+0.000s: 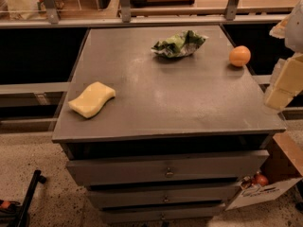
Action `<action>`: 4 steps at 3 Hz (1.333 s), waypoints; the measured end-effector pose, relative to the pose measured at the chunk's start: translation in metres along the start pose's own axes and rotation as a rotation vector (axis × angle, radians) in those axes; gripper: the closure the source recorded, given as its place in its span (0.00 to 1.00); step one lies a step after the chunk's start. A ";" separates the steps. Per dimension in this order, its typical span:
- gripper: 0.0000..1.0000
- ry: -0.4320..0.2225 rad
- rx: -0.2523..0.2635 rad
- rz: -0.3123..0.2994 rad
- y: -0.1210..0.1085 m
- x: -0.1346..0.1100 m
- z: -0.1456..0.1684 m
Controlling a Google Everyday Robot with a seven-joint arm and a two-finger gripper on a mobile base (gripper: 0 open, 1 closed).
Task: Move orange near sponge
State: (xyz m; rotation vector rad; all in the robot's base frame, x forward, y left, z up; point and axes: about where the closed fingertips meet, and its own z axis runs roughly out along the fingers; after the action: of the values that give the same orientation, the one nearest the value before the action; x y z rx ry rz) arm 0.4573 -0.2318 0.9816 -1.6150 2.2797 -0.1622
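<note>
Foam, pale yellow and soft-looking, made up the sponge (92,100), a block with wavy sides that lay flat at the left middle of the frame, near the left edge of the worktop (180,98). The orange (240,56), small, round and smooth-skinned, sat in the upper right, close to the worktop's right edge and well apart from the sponge. Between them, toward the back, lay a crumpled green and white plastic bag (179,44) with a wrinkled, shiny skin.

At the right edge of the frame hung the claw (283,82), pale cream and blocky, just off the worktop's side and touching nothing; whether it was wide or narrow could not be told.

The worktop was matte grey with dusty scuffing and capped a cabinet of grey drawers (165,171) with small metal pulls. Below was a speckled floor (61,207). A cardboard box (284,167) stood at the lower right; print on its white flap was too small to read. A metal rail (165,20) ran behind.
</note>
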 end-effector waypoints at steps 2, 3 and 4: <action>0.00 -0.066 0.181 0.280 -0.123 0.048 0.003; 0.00 -0.080 0.219 0.337 -0.152 0.057 0.002; 0.00 -0.080 0.219 0.337 -0.152 0.057 0.002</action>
State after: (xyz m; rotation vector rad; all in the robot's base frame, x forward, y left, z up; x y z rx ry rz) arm 0.5770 -0.3379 1.0116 -1.0947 2.3385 -0.2482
